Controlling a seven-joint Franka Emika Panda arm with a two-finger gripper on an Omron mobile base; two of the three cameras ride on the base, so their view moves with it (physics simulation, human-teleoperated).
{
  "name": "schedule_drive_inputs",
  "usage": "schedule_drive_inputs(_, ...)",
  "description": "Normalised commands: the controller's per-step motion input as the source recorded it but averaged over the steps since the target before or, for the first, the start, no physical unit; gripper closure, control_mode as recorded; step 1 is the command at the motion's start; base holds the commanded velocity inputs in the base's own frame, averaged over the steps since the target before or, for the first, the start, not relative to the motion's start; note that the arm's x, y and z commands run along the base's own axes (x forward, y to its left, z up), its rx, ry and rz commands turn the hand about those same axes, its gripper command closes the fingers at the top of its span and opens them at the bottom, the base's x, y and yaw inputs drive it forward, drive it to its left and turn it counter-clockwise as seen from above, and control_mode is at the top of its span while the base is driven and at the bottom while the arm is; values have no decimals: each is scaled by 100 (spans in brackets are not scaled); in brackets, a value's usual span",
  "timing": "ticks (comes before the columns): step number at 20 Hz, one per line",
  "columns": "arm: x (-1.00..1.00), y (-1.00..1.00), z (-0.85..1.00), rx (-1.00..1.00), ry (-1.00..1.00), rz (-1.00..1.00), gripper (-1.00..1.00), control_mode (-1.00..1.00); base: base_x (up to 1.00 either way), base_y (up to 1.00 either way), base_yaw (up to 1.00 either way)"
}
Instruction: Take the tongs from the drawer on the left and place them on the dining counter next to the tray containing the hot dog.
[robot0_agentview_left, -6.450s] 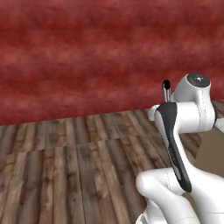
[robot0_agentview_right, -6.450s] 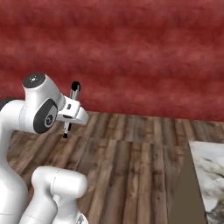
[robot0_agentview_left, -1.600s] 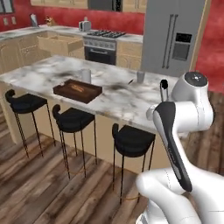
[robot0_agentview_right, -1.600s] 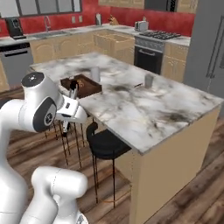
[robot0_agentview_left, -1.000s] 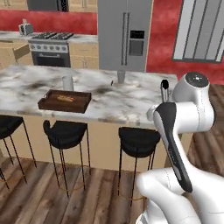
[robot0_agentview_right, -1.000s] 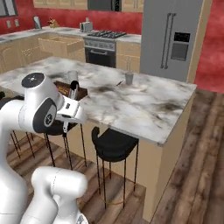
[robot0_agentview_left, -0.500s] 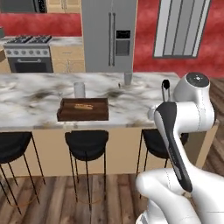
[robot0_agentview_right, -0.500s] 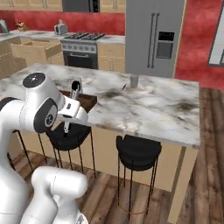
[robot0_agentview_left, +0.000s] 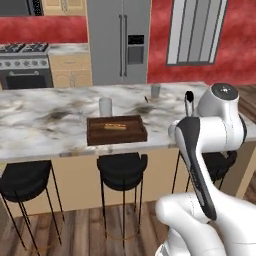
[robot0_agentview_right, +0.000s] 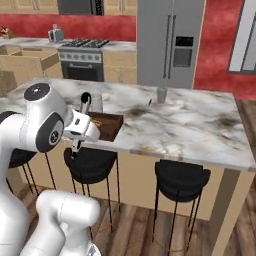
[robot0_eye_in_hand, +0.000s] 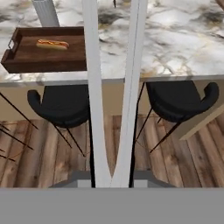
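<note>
- Tongs (robot0_eye_in_hand: 111, 100) sit pinched in the nearly closed pincer (robot0_eye_in_hand: 112, 181), their two pale arms running up the hand view in a narrow V.
- Tray (robot0_agentview_left: 116, 129) rests on the marble surface (robot0_agentview_left: 45, 130), with the hot dog (robot0_eye_in_hand: 52, 43) inside it.
- Black stools (robot0_agentview_left: 122, 171) stand below the edge.

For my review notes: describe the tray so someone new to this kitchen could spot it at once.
Find the long marble dining counter with black stools under its near edge. The tray sits on top near that edge, beside a pale cup. It is the counter's one dark brown wooden rectangle with a low rim, with a hot dog inside.
</note>
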Motion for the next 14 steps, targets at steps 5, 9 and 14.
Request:
schedule_drive_inputs(5, 0, 0, 0, 0, 0, 0, 100, 100, 60, 0, -17)
schedule_drive_inputs(9, 0, 0, 0, 0, 0, 0, 100, 100, 63, 1, -15)
schedule_drive_inputs(14, 0, 0, 0, 0, 0, 0, 100, 100, 60, 17, -16)
